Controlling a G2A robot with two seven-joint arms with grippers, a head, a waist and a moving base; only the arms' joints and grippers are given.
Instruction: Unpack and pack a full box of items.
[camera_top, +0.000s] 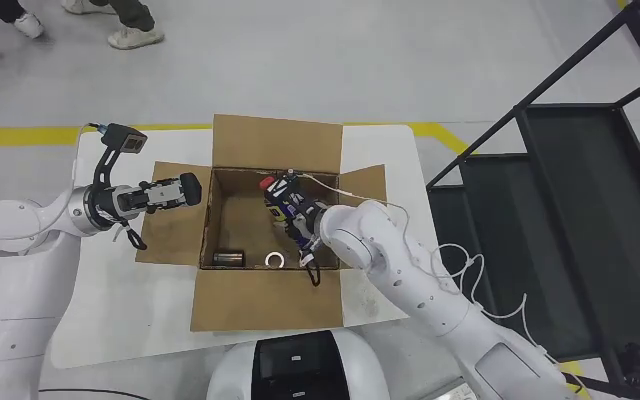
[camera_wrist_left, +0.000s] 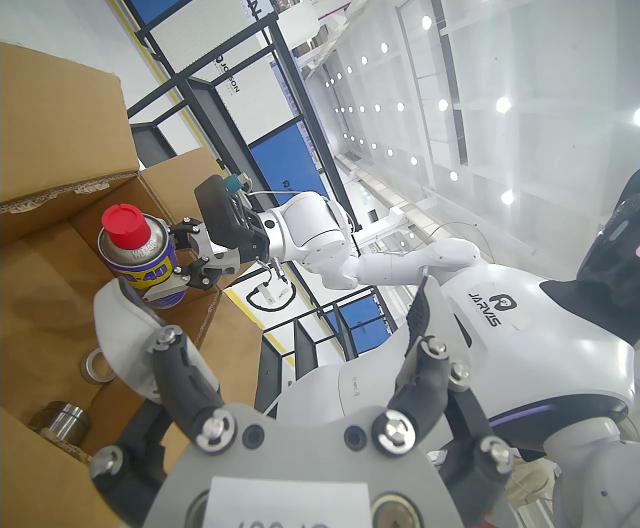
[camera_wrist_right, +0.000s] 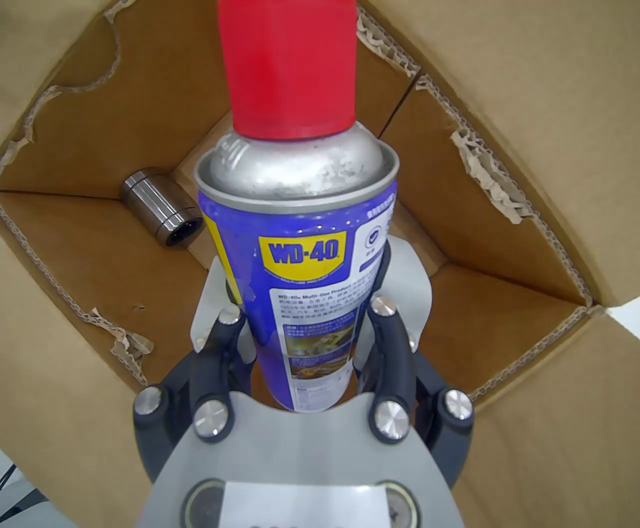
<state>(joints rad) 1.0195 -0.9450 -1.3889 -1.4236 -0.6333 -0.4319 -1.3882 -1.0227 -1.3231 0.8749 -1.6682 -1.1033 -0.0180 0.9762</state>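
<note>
As the right gripper (camera_wrist_right: 310, 285) clasped the spray can (camera_wrist_right: 300, 240) in the far right of the box (camera_top: 275, 140), the left gripper (camera_wrist_left: 270, 292) hung wide open, a metal cylinder (camera_wrist_right: 160, 207) and ring (camera_top: 274, 261) seemingly awaiting handling inside.

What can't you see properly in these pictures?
- Right wrist view: the bottom of the spray can is hidden behind the right gripper, so whether it rests on the floor of the box cannot be told.
- Left wrist view: a finger of the left gripper covers part of the metal ring.
- Top view: the metal cylinder is too small to show detail.
</note>
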